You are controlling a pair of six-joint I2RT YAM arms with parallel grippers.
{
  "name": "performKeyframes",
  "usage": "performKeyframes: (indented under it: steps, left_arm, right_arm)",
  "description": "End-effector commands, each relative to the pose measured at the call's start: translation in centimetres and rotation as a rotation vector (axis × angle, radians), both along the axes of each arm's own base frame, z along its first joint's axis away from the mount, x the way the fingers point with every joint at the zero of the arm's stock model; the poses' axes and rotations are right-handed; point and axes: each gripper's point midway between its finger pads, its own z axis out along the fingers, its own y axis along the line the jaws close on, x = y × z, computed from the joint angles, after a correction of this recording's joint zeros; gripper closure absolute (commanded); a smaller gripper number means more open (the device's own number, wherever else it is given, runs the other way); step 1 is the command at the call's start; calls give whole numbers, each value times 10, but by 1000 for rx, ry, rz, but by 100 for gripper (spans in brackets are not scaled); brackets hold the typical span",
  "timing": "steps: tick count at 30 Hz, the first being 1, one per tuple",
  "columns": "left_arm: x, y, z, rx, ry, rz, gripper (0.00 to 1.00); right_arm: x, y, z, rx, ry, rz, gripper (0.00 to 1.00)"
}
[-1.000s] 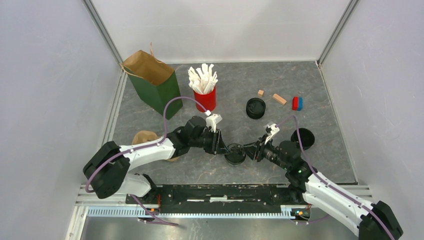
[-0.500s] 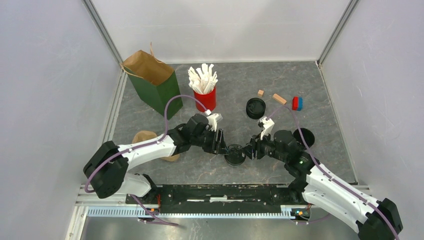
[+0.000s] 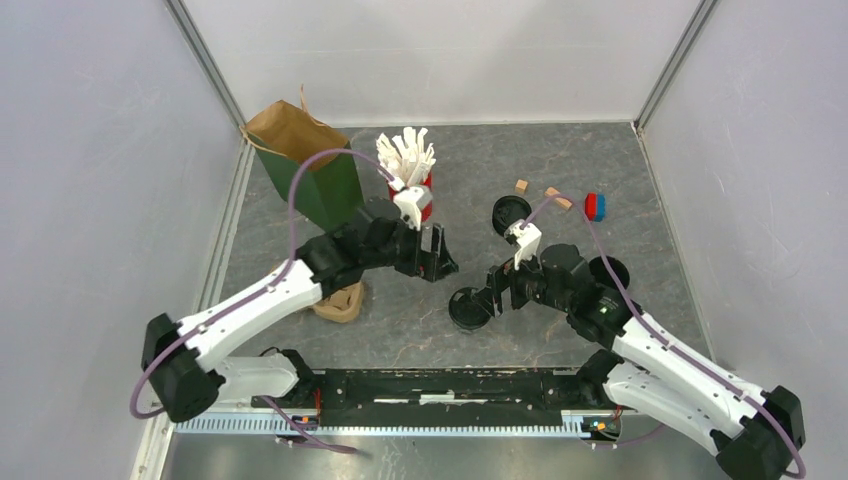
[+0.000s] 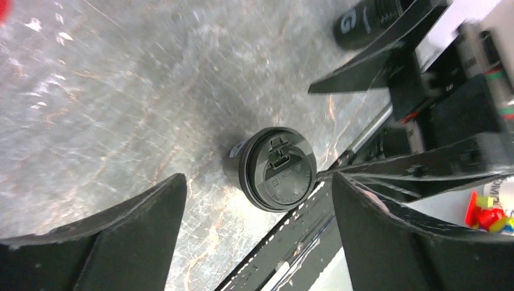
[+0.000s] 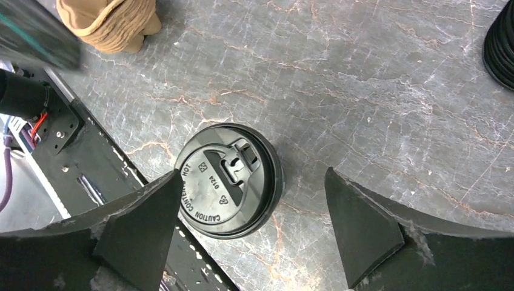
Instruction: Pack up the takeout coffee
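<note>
The takeout coffee is a short black cup with its flat black lid seated on top, standing near the table's front edge. In the left wrist view the takeout coffee sits below and ahead of my fingers. My left gripper hangs open above and slightly to the cup's left, holding nothing. My right gripper is open just right of the cup. In the right wrist view the lidded cup lies beside the left finger, and the right gripper holds nothing.
A green paper bag stands open at the back left, beside a red cup of white sticks. A tan object lies under my left arm. Black round pieces and small blocks lie at the right.
Both grippers opened and drew away from the lidded cup. The left arm lifted and swung toward the back; the right pulled back slightly. The cup stays on the table.
</note>
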Motion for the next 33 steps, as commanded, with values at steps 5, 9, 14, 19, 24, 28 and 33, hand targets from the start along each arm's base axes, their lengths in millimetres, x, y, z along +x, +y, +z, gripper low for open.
performKeyframes:
  steps: [5, 9, 14, 19, 24, 28, 33]
  left_arm:
    - [6, 78, 77, 87, -307, 168, 0]
    - [-3, 100, 76, 118, -361, 178, 0]
    - [-8, 118, 52, 165, -394, 187, 0]
    - [-12, 127, 40, 195, -407, 180, 0]
    - [-11, 129, 41, 208, -415, 179, 0]
    - [-13, 130, 39, 214, -411, 175, 0]
    - [-13, 132, 39, 212, -415, 178, 0]
  right_arm:
    - [5, 11, 22, -54, -56, -6, 2]
    - [4, 17, 22, -91, -51, 2, 2]
    - [2, 26, 19, -163, -59, 3, 2]
    - [-2, 30, 14, -248, -73, 4, 2]
    - [-7, 34, 11, -272, -83, 18, 2]
    - [-11, 37, 7, -288, -84, 38, 2]
    - [-15, 40, 2, -297, -81, 51, 2]
